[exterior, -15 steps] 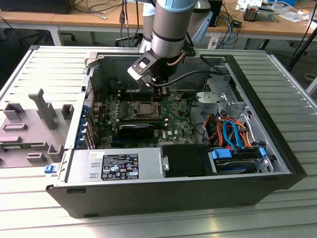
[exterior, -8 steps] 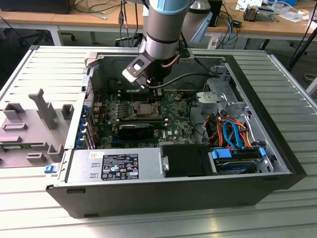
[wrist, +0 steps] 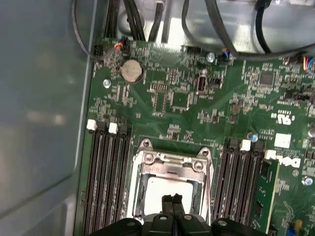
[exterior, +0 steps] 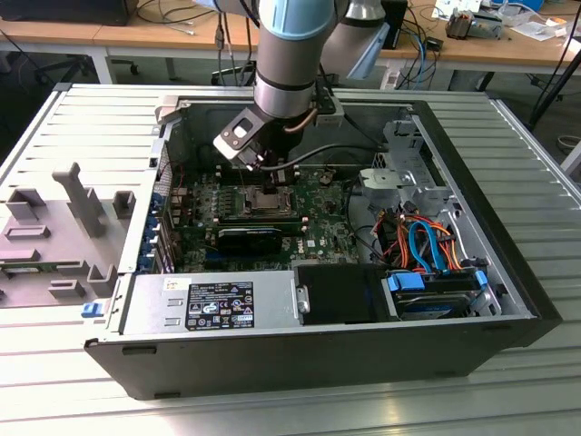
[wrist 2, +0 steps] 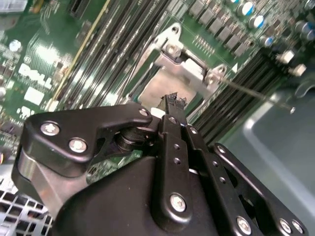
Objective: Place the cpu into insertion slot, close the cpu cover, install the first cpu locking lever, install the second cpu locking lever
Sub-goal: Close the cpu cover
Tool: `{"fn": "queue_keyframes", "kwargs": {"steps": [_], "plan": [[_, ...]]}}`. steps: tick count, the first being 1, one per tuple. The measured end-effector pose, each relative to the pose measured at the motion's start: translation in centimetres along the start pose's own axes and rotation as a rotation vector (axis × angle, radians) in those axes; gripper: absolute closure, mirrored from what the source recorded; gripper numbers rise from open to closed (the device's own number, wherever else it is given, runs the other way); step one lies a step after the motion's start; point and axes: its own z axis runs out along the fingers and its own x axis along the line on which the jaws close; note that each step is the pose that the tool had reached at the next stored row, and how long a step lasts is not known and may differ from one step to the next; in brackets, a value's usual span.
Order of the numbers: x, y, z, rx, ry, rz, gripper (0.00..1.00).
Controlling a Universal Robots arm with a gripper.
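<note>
Inside an open computer case point(exterior: 300, 359), the gripper point(wrist: 173, 199), fingers point(wrist: 168, 199) pinched together on nothing, hovers with the cpu point(wrist: 162, 187) seated directly beneath its tips, the cover point(wrist: 170, 164) apparently lowered around it, a lever point(wrist 2: 256, 93) beside them not yet latched.

**Second wrist view: hand above the processor socket**

The black hand point(wrist 2: 172, 102), its linkages and screws in the foreground, hangs with fingertips drawn together over the cpu cover point(wrist 2: 181, 66). The silvery cover lies on the green motherboard point(wrist 2: 39, 64), and the dull grey cpu point(wrist 2: 156, 91) shows through its cut-out. Long black memory slots point(wrist 2: 113, 44) flank the socket. A thin locking lever point(wrist 2: 256, 93) reaches toward the grey case wall point(wrist 2: 275, 147).
</note>
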Motion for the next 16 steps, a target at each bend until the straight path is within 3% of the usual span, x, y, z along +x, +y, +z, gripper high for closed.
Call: {"fn": "queue_keyframes", "kwargs": {"steps": [8, 16], "plan": [[0.09, -1.15, 0.78, -0.0001, 0.0001, 0.0, 0.89], [0.04, -1.28, 1.41, -0.0001, 0.0002, 0.0, 0.89]]}}
